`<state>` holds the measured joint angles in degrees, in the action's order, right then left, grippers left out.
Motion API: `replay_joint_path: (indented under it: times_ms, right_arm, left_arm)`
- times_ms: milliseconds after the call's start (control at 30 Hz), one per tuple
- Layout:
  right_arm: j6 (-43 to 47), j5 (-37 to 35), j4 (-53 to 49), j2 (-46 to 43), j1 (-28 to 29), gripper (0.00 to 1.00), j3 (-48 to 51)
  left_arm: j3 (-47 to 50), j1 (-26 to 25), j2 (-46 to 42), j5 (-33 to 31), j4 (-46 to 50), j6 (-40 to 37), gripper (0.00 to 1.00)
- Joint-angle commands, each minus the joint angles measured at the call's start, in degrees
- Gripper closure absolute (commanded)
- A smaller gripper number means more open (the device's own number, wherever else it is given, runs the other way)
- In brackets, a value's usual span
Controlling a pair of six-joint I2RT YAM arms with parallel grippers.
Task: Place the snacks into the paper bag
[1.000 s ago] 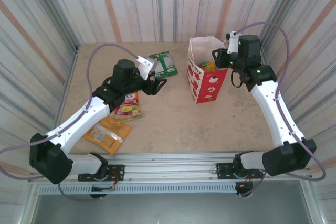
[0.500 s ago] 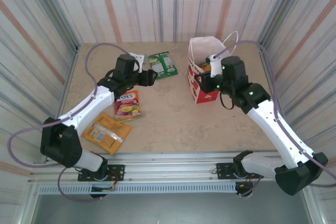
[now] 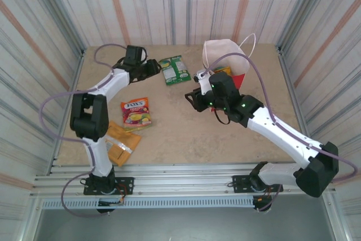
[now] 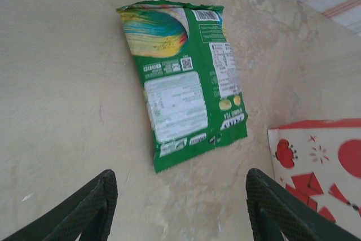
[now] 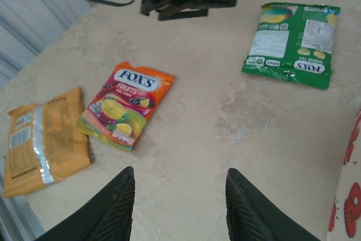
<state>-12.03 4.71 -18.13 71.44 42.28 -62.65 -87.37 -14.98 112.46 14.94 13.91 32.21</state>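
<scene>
Meanwhile, glossy green packet [image 3: 175, 70], red-orange candy bag [image 3: 137, 111] and flat orange pouch [image 3: 119, 144] await red paper bag [image 3: 225, 55]; left gripper [image 4: 179, 187], right gripper [image 5: 179, 190] gape empty.

Left jaws swung back to flat green snack packet [image 3: 175, 70]; right jaws crossed from red paper bag [image 3: 224, 52] toward worktop [image 3: 169, 134] centre.

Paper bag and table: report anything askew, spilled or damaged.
The paper bag has a bowed mouth, its rim rounded rather than square, with one white handle jutting toward the right. Nothing looks spilled: the green packet, the candy bag and the orange pouch lie flat on the table, with no visible tears.
</scene>
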Motion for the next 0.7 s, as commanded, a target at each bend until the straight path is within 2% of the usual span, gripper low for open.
replay_joint_path:
  times_ms: [0,267,667]
  right_arm:
    - [-1.07,-0.02,1.09,1.54,0.74,0.55,-1.48]
    - [-0.63,0.74,-0.56,2.65,1.01,0.54,-2.18]
    - [0.01,0.32,-3.7,2.81,1.04,0.53,-4.4]
  left_arm:
    - [-6.0,0.67,5.17,2.4,2.8,2.95,0.39]
    - [-16.07,1.0,16.52,2.53,5.66,3.65,0.42]
    - [-19.99,0.96,23.83,4.38,3.14,5.93,0.47]
